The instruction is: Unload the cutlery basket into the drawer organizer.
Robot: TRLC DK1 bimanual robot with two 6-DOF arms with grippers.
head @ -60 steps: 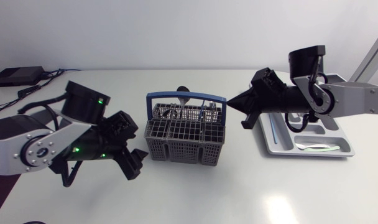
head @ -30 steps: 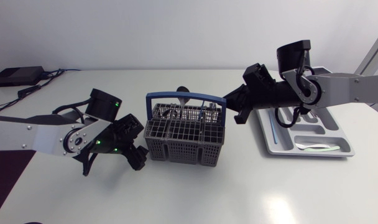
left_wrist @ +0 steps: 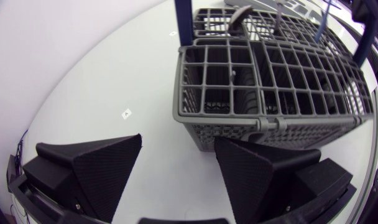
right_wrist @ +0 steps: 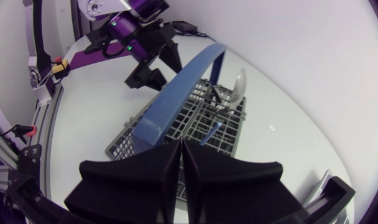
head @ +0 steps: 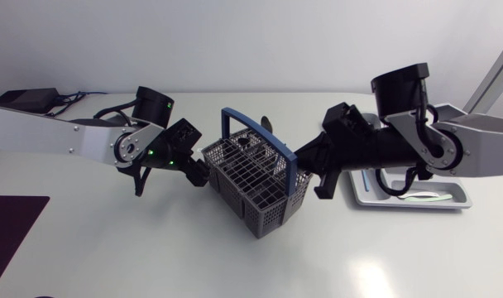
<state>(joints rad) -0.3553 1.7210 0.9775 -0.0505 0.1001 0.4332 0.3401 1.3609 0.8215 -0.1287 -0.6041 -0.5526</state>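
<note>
— What is seen from overhead?
— The cutlery basket [head: 256, 178] is found mid-table [head: 152, 248], set askew, with its blue handle [head: 260, 131] raised. The left gripper [head: 198, 172] is placed at the basket's left corner. The right gripper [head: 305, 161] is placed at the basket's right side, by the handle. The drawer organizer [head: 460, 197] is seen on the right of the table, partly covered by the right arm [head: 475, 149].
— And from the left wrist?
— The fingers [left_wrist: 96, 168] are spread wide and nothing is gripped. The basket is seen just ahead, one corner close to one finger; whether it is touched cannot be told.
— From the right wrist?
— The fingers [right_wrist: 167, 165] are pressed together and nothing is held between them. The handle is seen just ahead of the tips, slightly to one side. A spoon [right_wrist: 239, 84] is stood upright in the basket beyond it.
</note>
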